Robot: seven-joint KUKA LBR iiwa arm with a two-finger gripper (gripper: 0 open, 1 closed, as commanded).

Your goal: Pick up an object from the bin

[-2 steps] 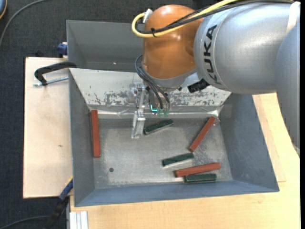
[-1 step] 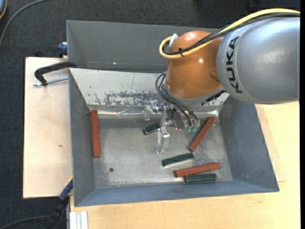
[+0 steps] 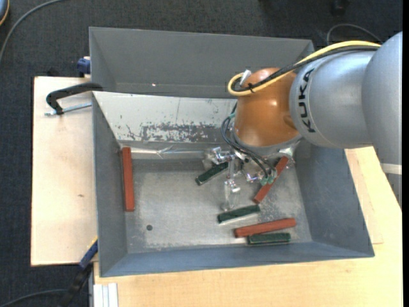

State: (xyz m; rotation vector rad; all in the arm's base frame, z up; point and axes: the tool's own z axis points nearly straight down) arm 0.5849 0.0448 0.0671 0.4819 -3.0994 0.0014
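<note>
My gripper [image 3: 230,171] hangs below the orange cover, low over the middle of the bin's floor toward the back. A short dark green stick [image 3: 209,174] lies slanted right at its left side, its right end reaching under the gripper. Just to the right, a red stick [image 3: 276,169] leans tilted, with a small green piece [image 3: 262,191] beside its middle. Another dark green stick [image 3: 238,215] lies flat on the floor in front of the gripper.
A long red stick [image 3: 265,227] and a dark green stick [image 3: 268,238] lie side by side at the front right. One red stick [image 3: 128,178] lies along the left wall. The arm and its cover hide the back right of the bin.
</note>
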